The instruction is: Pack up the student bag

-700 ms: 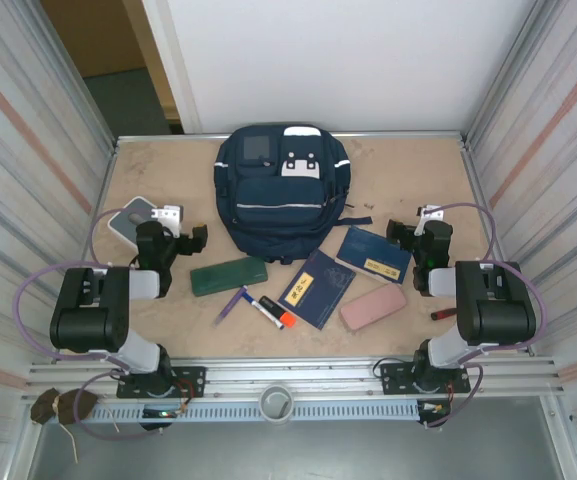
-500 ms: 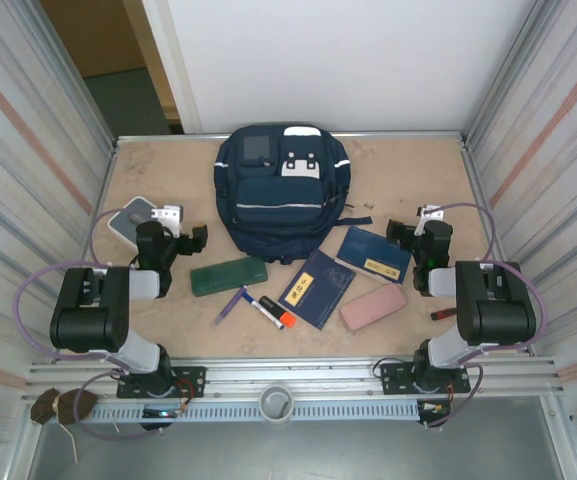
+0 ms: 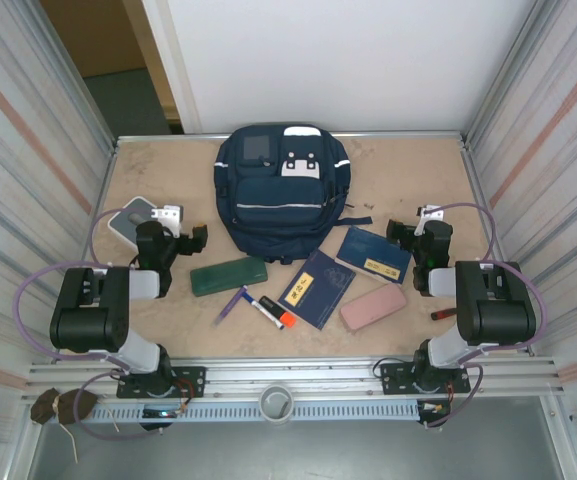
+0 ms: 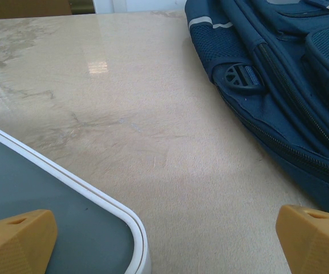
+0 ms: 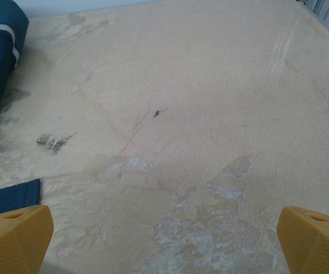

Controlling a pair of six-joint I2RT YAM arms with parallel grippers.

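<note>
The student bag is laid flat at twelve o'clock on the bench, while the left tool at nine and the right tool at three are held spread wide and empty, presumably readied for a first pick.

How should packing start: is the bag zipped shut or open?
Shut, it seems: the bag lies flat, no compartment gapes, visible zippers run closed.
</note>
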